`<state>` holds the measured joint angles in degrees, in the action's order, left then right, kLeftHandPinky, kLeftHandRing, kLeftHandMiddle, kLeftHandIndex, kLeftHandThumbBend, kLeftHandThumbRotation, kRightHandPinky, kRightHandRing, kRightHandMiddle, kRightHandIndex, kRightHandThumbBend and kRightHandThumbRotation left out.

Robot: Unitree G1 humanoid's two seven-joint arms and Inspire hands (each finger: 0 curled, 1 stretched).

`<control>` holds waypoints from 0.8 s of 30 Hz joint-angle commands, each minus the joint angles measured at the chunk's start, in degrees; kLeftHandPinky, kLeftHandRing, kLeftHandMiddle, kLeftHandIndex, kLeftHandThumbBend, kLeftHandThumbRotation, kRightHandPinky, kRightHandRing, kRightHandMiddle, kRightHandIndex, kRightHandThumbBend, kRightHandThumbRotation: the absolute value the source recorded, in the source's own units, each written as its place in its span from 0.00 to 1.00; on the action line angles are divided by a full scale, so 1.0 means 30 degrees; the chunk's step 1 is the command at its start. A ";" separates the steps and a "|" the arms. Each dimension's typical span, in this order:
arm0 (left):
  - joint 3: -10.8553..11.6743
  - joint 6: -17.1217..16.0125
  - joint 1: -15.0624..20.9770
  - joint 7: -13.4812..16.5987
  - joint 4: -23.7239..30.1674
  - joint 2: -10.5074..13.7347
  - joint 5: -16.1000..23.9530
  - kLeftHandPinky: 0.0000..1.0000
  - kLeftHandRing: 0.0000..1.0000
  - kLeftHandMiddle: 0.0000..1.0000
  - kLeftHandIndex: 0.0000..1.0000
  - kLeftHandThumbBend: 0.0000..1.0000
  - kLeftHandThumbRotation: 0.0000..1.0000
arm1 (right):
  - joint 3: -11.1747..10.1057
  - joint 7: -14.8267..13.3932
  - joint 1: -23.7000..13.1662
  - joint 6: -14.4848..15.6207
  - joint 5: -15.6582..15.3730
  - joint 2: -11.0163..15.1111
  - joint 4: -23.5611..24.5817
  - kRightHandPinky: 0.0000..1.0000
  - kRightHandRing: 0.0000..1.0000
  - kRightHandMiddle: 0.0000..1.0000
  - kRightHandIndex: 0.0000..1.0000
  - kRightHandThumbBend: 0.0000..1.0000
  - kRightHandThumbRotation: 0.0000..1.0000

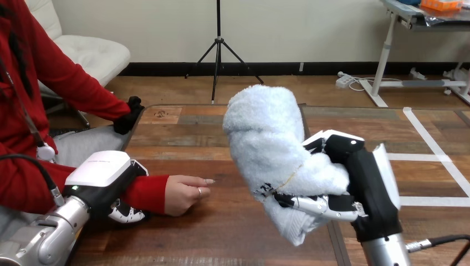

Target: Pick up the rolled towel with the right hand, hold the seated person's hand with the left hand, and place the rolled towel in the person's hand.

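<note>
My right hand [360,183] is shut on the rolled white towel [266,138], fingers and thumb wrapped round its lower half. It holds the towel upright above the middle of the wooden table [221,233]. The person's hand [185,194] rests on the table at centre left, loosely curled, with its fingertips pointing toward the towel and a short gap between them. My left hand [105,174] lies over the person's red-sleeved wrist, and its fingers [127,213] curl round the near side of the sleeve.
The person's other arm reaches to the table's far left edge [130,116]. White tape lines [427,138] cross the table's right side. Bare tabletop lies between the person's hand and the towel.
</note>
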<state>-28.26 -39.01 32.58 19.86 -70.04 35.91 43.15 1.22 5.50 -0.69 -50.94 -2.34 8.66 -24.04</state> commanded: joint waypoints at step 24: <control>0.0788 -0.2009 0.0131 -0.0171 0.3429 0.0241 -0.1049 0.22 0.28 0.34 0.37 0.76 0.05 | 0.0124 -0.0595 -0.4868 -0.0507 -0.1192 -0.0900 -0.4692 0.04 0.08 0.11 0.09 0.51 0.00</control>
<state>-27.78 -41.77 31.02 19.10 -66.26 37.61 42.35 1.76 5.28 -7.86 -50.92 -5.71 7.35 -37.21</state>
